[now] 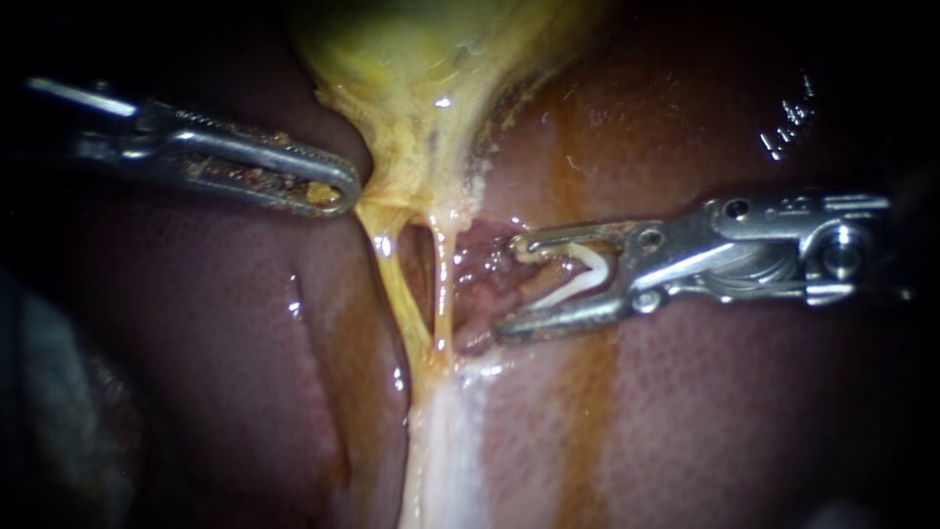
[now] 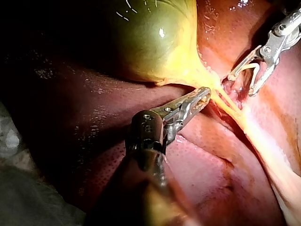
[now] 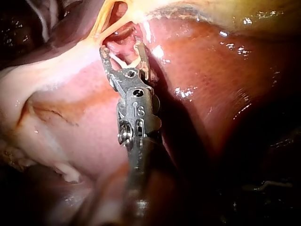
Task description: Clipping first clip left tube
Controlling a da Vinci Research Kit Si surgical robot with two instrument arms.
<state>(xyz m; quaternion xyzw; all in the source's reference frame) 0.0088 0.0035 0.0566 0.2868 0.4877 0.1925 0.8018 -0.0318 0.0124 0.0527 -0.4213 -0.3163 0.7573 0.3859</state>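
**Left instrument** (image 1: 333, 191): jaws closed, apparently pinching the fringe of the gallbladder (image 1: 421, 59) at its neck, though the bite itself is half hidden. **Right instrument** (image 1: 509, 289): jaws wide, cradling an open white clip (image 1: 578, 284) over the liver (image 1: 734, 411), clear of both tubes. The left tube (image 1: 397, 289) runs taut from the neck, just beside the right tube (image 1: 443, 284). It looks thin, soft, slick and probably easily torn, so it is best straddled squarely at mid-span.

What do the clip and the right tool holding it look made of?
The clip looks white, smooth and slightly glossy, so probably plastic rather than metal. The right tool is silvery grey metal, likely steel, given its bright glints and visible pins.
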